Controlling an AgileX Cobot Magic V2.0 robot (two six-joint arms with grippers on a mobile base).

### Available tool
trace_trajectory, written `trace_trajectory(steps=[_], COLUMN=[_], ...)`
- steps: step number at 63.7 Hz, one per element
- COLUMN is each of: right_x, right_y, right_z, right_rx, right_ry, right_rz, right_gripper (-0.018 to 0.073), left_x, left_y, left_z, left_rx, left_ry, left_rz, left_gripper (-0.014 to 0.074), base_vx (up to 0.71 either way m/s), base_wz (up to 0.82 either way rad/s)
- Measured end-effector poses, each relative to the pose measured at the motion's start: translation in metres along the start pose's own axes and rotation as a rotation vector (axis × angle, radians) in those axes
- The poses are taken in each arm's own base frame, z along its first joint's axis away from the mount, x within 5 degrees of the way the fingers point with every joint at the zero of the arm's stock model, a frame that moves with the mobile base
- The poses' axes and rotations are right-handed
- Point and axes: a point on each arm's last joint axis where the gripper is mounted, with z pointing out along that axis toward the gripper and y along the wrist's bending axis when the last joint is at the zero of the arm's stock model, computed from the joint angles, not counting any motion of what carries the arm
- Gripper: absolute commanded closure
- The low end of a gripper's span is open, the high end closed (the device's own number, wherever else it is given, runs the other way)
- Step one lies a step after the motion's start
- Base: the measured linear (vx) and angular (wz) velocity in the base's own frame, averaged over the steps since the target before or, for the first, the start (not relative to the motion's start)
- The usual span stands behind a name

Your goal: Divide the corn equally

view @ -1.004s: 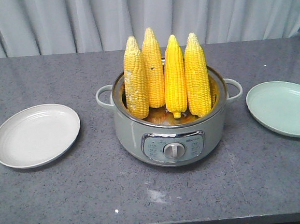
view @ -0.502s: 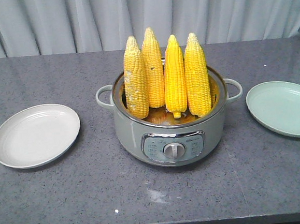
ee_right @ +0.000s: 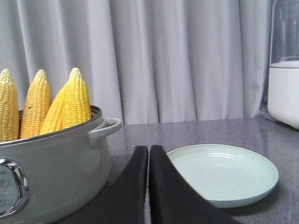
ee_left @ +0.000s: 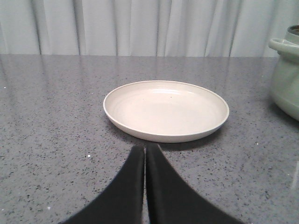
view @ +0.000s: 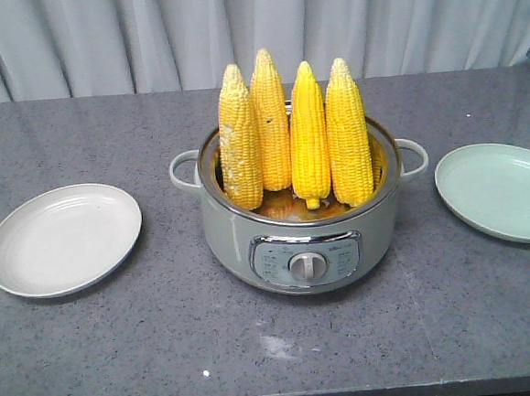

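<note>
Both pairs of black fingers are pressed flat together, gripping only each other. The left gripper (ee_left: pixel 145 149) hangs low over the table (ee_left: pixel 46 154), its tips well short of the near rim of the cream plate (ee_left: pixel 166 109) and not touching it. The right gripper (ee_right: pixel 148 150) points between the pot (ee_right: pixel 56 172) and the mint-green plate (ee_right: pixel 224 172), and from its own camera I cannot tell whether it touches either. The fingers are smooth, matte blades that curve in from a wide base to narrow tips. The corn (view: pixel 309 135) is all in the pot: four cobs stand upright side by side, blunt ends down and tapered points well above the rim. Their kernel rows run from pale, patchy yellow on the leftmost cob to deep yellow on the third. The pot is round and sage-grey, with a bright metal rim and a loop handle on each side. On its front is a chrome-framed panel with a round dial (view: pixel 307 266). The plates sit well apart, one on either side of the pot — shallow, round and matte, with raised rims. The tabletop is dark grey speckled stone. A pale pleated curtain (view: pixel 97 41) hangs behind, and a white appliance (ee_right: pixel 284 88) stands at the far right.
</note>
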Motion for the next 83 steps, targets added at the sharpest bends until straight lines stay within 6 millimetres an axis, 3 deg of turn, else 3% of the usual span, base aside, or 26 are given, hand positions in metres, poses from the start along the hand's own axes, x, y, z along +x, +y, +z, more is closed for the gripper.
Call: trace_trajectory(steps=[83], right_x=[0.0000], right_y=[0.0000], right_z=[0.0000], right_rx=[0.000], right_ry=[0.000], right_rz=[0.000], right_gripper=[0.0562], left_x=[0.0000], left_y=[0.0000], left_z=[0.0000], left_rx=[0.000], left_ry=[0.000], left_rz=[0.000], left_gripper=[0.0603], base_vx=[0.00], base_wz=[0.00])
